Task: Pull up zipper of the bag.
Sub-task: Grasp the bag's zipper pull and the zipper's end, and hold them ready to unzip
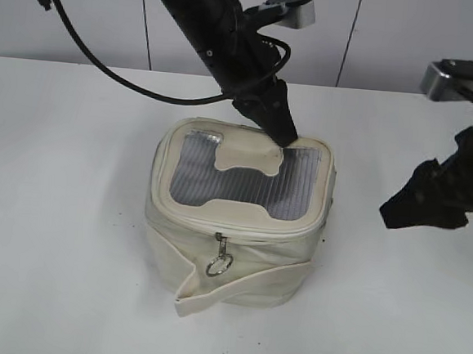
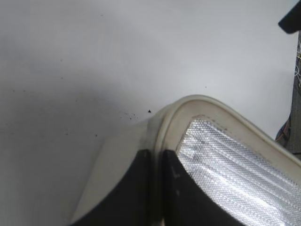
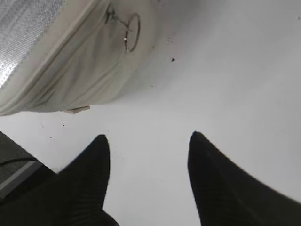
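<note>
Pinching the soft bag's point(image 1: 240, 235) rear rim with my left gripper point(image 1: 285, 136), right gripper point(image 3: 148, 141) open and empty, I'd grab the zipper's point(image 1: 241, 226) small slippery ring point(image 1: 219, 265).

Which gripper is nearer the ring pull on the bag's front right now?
Left. The left gripper is clamped on the bag's rear lid rim, across the lid from the ring pull. The right gripper hangs open over bare table, off to the bag's right.
</note>
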Controlling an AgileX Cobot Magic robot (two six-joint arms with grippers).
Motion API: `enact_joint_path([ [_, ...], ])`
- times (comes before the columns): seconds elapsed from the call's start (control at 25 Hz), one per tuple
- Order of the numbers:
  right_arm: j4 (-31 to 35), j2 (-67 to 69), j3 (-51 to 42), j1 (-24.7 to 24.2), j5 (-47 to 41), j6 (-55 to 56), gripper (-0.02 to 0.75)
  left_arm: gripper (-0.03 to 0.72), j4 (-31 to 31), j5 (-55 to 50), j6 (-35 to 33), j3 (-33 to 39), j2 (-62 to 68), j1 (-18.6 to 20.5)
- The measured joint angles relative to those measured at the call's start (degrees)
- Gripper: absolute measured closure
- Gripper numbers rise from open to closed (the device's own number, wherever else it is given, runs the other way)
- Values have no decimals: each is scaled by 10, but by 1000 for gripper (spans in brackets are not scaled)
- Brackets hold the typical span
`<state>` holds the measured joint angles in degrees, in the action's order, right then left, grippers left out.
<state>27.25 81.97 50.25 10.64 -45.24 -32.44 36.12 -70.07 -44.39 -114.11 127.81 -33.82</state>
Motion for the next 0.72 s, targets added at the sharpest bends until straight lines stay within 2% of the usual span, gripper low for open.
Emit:
enact_joint_path([
  [0.08,61,-20,-51,1,58,-68,317,650,-2,0,0,0,0,0],
  [0.12,111,-26,-77,1,85,-114,317,650,-3,1,0,0,0,0],
  [0.28,260,-31,-115,1,142,-311,317,650,-7,1,0,0,-2,0],
  [0.56,373,5,-123,1,178,-516,317,650,-20,-3,0,0,-10,-1],
  [0.72,485,60,-124,1,180,-647,317,650,-21,-3,0,0,-10,-1],
])
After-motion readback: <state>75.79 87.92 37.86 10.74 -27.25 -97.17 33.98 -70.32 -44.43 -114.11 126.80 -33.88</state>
